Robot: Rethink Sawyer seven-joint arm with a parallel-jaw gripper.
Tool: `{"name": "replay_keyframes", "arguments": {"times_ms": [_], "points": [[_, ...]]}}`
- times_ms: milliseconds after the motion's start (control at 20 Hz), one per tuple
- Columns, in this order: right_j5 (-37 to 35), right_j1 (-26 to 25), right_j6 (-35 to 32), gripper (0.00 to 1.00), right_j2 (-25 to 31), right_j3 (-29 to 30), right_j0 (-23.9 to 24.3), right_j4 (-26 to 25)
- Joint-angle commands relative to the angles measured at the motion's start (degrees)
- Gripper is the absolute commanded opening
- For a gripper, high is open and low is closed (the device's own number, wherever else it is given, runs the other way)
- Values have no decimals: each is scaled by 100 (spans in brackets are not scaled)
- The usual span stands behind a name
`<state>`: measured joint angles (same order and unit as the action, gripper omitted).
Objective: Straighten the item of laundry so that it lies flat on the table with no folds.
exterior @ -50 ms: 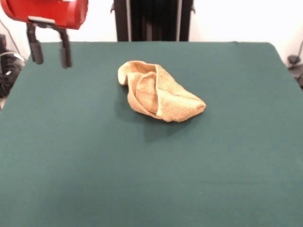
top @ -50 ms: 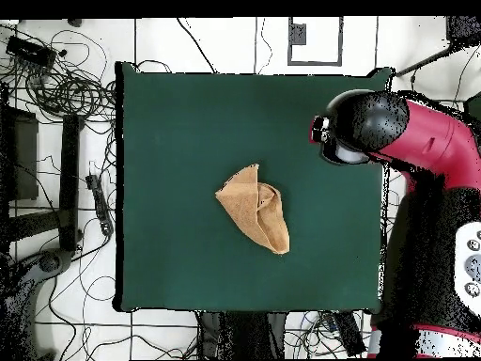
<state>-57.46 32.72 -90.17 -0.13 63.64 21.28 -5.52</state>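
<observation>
Green table point(exterior @ -50 ms: 71, 179), folded towel point(exterior @ -50 ms: 158, 94) mid-table, open empty hand point(exterior @ -50 ms: 49, 52) well apart

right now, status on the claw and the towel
Claw open, empty, hanging over the table corner. Towel bunched and folded mid-table, untouched. Nothing in the way.

Green table point(exterior @ -50 ms: 71, 165), towel point(exterior @ -50 ms: 158, 92) (crumpled) on it

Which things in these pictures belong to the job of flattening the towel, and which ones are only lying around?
Belong to the job:
- towel, crumpled and folded near the table's middle
- table, green top
- gripper, open, raised near a table corner, apart from the towel

Only lying around:
- cables on the floor beside the table
- black stand behind the table
</observation>
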Motion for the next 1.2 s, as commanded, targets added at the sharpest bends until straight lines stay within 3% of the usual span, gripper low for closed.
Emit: {"name": "replay_keyframes", "arguments": {"times_ms": [50,350,550,1200], "points": [[-495,63,-238,0,414,265,-57,149],[-815,51,-139,0,459,62,-47,168],[-315,376,-140,0,427,806,-87,188],[-270,281,-151,0,481,644,-78,131]]}}
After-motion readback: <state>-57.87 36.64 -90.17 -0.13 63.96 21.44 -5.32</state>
